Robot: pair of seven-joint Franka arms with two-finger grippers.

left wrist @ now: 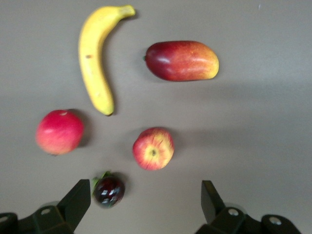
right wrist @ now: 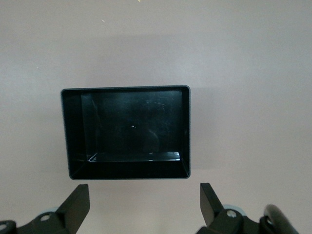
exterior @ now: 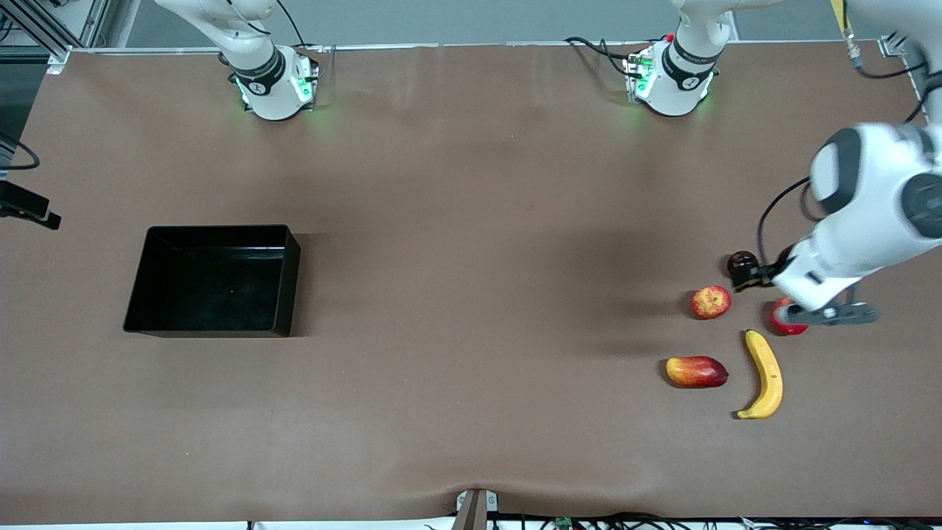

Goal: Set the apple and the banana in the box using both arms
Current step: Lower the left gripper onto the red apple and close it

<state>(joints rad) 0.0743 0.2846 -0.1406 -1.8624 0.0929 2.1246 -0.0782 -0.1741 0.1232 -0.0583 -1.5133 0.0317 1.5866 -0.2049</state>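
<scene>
The apple [exterior: 711, 302] [left wrist: 153, 148], red with yellow blotches, lies toward the left arm's end of the table. The yellow banana [exterior: 764, 374] [left wrist: 95, 58] lies nearer to the front camera than the apple. My left gripper [exterior: 828, 315] [left wrist: 146, 204] hovers open above the fruits with nothing between its fingers; in the left wrist view the apple is just ahead of them. The black box [exterior: 291, 280] [right wrist: 187, 131] stands empty toward the right arm's end. My right gripper [right wrist: 145, 204] hangs open high over the table beside the box, holding nothing; the front view shows only its fingers, at the far left edge.
A deep-red round fruit [exterior: 786, 321] [left wrist: 59, 131] is partly covered by the left hand. A small dark fruit [exterior: 742, 261] [left wrist: 108, 190] lies close to one left finger. An oblong red-yellow fruit [exterior: 696, 371] [left wrist: 182, 60] lies beside the banana.
</scene>
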